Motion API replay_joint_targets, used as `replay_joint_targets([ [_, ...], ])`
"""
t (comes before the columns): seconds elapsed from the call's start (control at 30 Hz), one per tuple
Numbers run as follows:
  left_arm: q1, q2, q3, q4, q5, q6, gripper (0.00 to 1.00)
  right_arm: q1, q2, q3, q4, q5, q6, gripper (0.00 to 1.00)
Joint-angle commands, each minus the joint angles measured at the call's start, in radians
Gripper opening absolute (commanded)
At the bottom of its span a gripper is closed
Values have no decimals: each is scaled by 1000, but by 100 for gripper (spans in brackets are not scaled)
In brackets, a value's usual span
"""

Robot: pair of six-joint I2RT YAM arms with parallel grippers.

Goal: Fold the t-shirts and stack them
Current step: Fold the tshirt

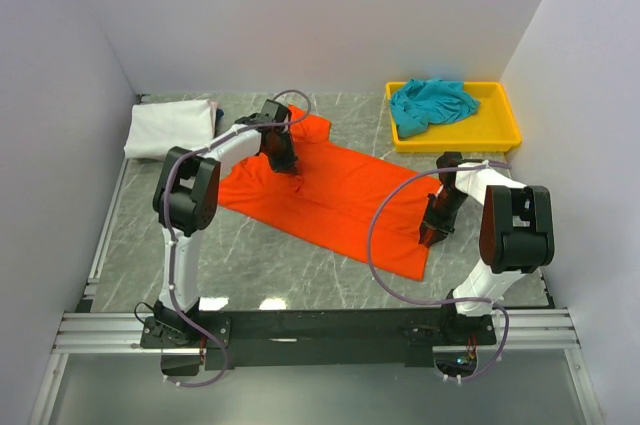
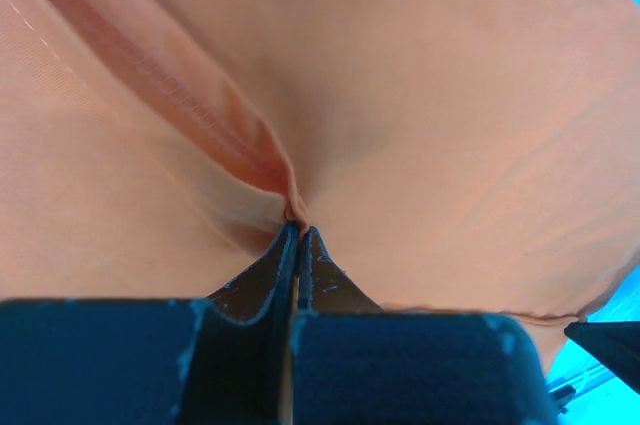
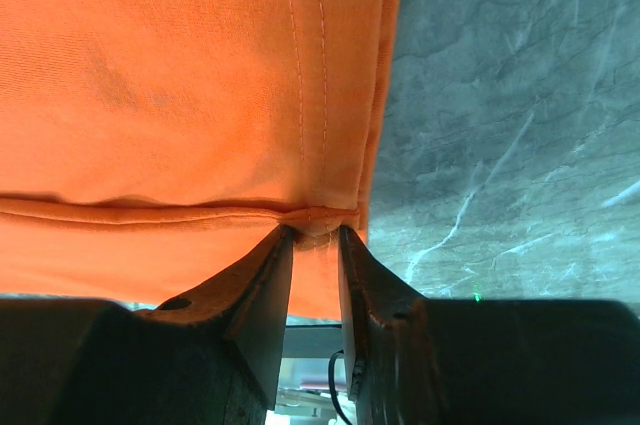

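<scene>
At the far left of the grey marbled tabletop (image 1: 270, 265), a white t-shirt (image 1: 170, 128) lies folded near the wall. Just right of it, the left gripper (image 1: 283, 159) presses down on the far end of the orange-red t-shirt (image 1: 340, 200), which lies spread flat and slanting across the middle. Its jaws are fully closed, nipping a small tuck of orange cloth between the tips. Further right, the right gripper (image 1: 433, 233) sits at the shirt's near right edge. Its jaws stand a little apart, and they appear clamped on the doubled hem. At the far right, a teal t-shirt (image 1: 432, 103) lies crumpled in a yellow tray (image 1: 505, 110).

The step in hand looks like the first fold of the orange-red t-shirt. To do it well, both arms should rise together, only enough to clear the tabletop. The cloth between them should be held taut, carried squarely over to the opposite edge, and lowered before either gripper lets go. The left pinch looks thin, so a sharp tug could slip it.

The overhead view alone shows the whole layout and the other two shirts, but not how the jaws stand. The left wrist view alone shows how little cloth is caught, with a seam running away from the tips. The right wrist view alone shows the stitched hem and bare marble just beside it.
</scene>
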Motion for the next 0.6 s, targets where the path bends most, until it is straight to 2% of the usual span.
replay_joint_targets([
  [0.0, -18, 19, 61, -25, 8, 28, 4, -3, 13, 21, 9, 2, -10, 32],
  [0.13, -23, 21, 70, -19, 14, 29, 14, -3, 16, 23, 9, -1, -12, 32],
  [0.17, -23, 21, 70, -17, 20, 28, 22, -3, 17, 24, 7, 1, -12, 32],
  [0.23, -24, 21, 74, -9, 36, 26, 33, -3, 17, 26, 4, 2, -15, 32],
  [0.27, -24, 19, 74, -6, 42, 25, 43, -3, 17, 26, 2, 4, -15, 32],
  [0.37, -24, -7, 71, 18, 66, 14, 57, -3, 13, 26, -1, 9, -15, 32],
  [0.57, -17, -94, 110, 29, 93, -11, 68, -3, -6, 30, -16, 29, -14, 32],
])
